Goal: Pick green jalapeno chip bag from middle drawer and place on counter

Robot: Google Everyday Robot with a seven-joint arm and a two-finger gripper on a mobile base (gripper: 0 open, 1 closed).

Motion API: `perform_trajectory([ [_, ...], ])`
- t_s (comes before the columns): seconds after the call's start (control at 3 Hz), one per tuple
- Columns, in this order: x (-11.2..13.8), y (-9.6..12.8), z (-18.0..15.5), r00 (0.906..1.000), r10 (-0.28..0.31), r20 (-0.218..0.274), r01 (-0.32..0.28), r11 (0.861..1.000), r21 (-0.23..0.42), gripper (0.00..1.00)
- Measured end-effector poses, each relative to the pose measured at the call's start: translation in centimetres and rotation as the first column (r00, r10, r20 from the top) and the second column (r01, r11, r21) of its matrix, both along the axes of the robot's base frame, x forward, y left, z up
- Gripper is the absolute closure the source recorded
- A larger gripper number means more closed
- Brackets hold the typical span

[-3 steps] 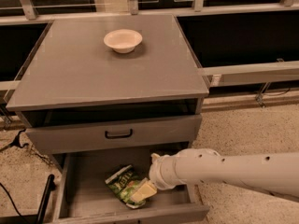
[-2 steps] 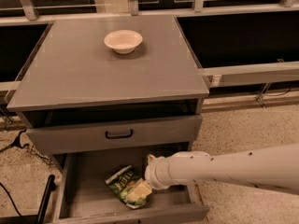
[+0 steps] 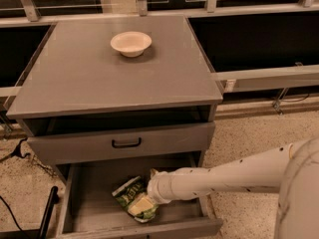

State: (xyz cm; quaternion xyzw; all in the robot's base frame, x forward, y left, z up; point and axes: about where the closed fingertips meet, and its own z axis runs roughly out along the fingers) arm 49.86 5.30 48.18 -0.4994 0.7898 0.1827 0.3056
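The arm (image 3: 224, 177) now reaches further left across the open middle drawer (image 3: 92, 205) than a second ago, so the gripper (image 3: 141, 204) sits right on the green jalapeno chip bag (image 3: 127, 192); whether it is open or closed on the bag I cannot tell. The bag lies where it did before, on the drawer floor towards the front. The counter (image 3: 89, 78) holds only the pale bowl (image 3: 130, 43), unmoved.

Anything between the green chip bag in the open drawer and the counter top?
Nothing lies over the green jalapeno chip bag in the middle drawer; the gripper is at it. Upward, the drawer front and counter edge must be cleared. A bowl sits at the counter's back.
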Motion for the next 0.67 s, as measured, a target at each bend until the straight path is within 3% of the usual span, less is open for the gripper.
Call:
perform_trajectory([
  [0.67,-0.4,0.5,-5.1,0.9977,-0.007,-0.067,0.005,1.0,-0.022,0.15],
])
